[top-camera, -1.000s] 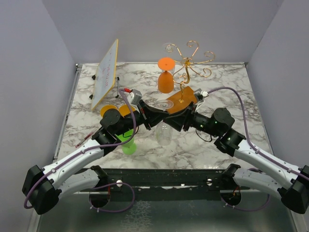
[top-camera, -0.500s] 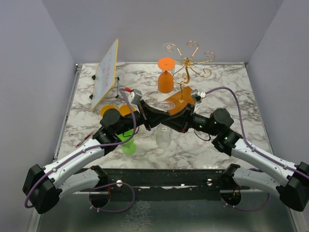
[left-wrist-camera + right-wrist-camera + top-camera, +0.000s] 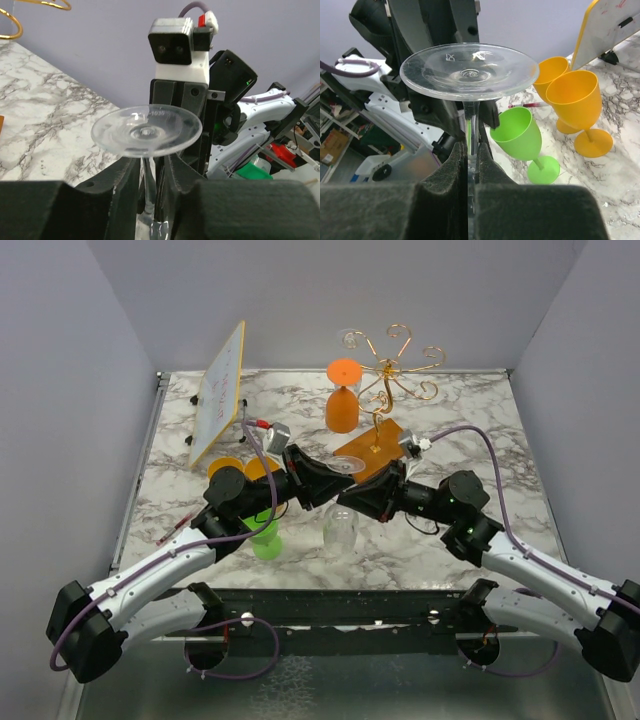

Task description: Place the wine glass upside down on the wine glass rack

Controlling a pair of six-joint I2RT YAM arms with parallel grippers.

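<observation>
Over the middle of the bench [image 3: 480,420], the two hands meet nose to nose at one wine glass [image 3: 340,528]. The left arm [image 3: 160,570] comes up from its base at the near left corner and bends inward, with the forearm pointing to the right. The right arm [image 3: 530,565] does the mirror of this from the near right corner.

The glass is upside down (foot on top, bowl hanging below), and its stem runs upright between both pairs of fingers. The right hand [image 3: 471,155] is closed on the stem: in its own view the two pads press it from both sides, just under the foot. The left hand [image 3: 150,175] is only a little open. Its fingers [image 3: 127,185] stand on either side of the stem with a narrow gap on each side, so it does not grip.

Whether the bowl's rim touches the bench I cannot tell. The glass is in front of the rack [image 3: 385,375], near its wooden base but apart from the gold wire. An orange goblet [image 3: 343,405] is foot up just left of the rack's stem. A green goblet [image 3: 266,540] stands by the left arm, with two yellow goblets [image 3: 262,468] behind it and a tilted whiteboard [image 3: 220,390] at the far left.
</observation>
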